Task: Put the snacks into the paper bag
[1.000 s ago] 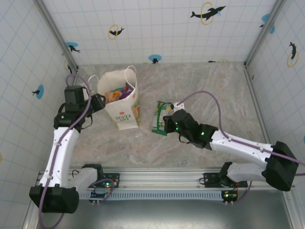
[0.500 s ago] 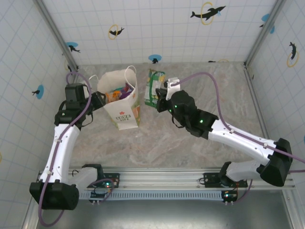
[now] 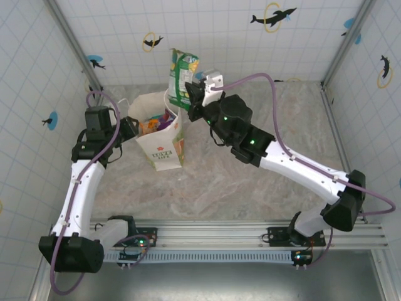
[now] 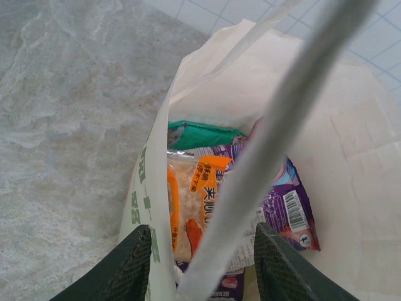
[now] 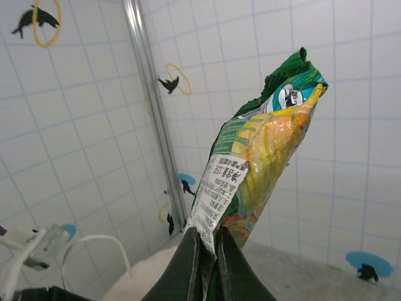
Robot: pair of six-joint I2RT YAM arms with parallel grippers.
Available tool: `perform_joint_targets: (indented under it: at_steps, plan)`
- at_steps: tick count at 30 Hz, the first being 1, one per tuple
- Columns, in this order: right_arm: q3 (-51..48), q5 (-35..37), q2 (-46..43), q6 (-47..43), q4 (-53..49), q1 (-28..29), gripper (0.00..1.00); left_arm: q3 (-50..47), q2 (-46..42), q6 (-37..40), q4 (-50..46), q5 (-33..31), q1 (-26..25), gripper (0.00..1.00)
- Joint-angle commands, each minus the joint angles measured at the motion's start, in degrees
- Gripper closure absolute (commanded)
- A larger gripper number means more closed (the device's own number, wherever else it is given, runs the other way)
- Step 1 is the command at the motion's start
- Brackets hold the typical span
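The paper bag stands upright at the back left of the table with its mouth open. Inside it lie an orange snack, a purple snack and a teal snack. My left gripper is at the bag's left rim. Its jaws are open and straddle the bag wall and a white handle. My right gripper is shut on the bottom edge of a green snack packet. It holds the green packet upright in the air, by the right side of the bag's mouth.
Tiled walls with dolphin stickers enclose the table on three sides. A metal corner post stands close behind the bag. The arms' mounting rail runs along the near edge. Bare marble tabletop lies to the right of the bag.
My right arm has lifted the green packet off the table to the right of the bag and swung it up and back-left towards the bag's mouth. The left arm has hardly moved.
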Motion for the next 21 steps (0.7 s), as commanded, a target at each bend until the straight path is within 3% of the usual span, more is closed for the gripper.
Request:
perform_joint_targets:
  at_steps: [1, 10, 21]
  plan:
    - [4.31, -1.56, 1.52, -3.02, 10.53, 0.25, 1.0, 1.82, 0.45, -0.04, 0.72, -0.01, -0.42, 0.54]
    - [12.57, -5.76, 9.69, -5.96, 15.25, 1.15, 1.0, 3.57, 1.25, 0.15, 0.48, -0.54, -0.44, 0.54]
    - [20.21, -4.11, 19.76, -4.66, 11.91, 0.71, 1.0, 7.0, 2.25, 1.56, -1.56, -2.54, -0.4, 0.55]
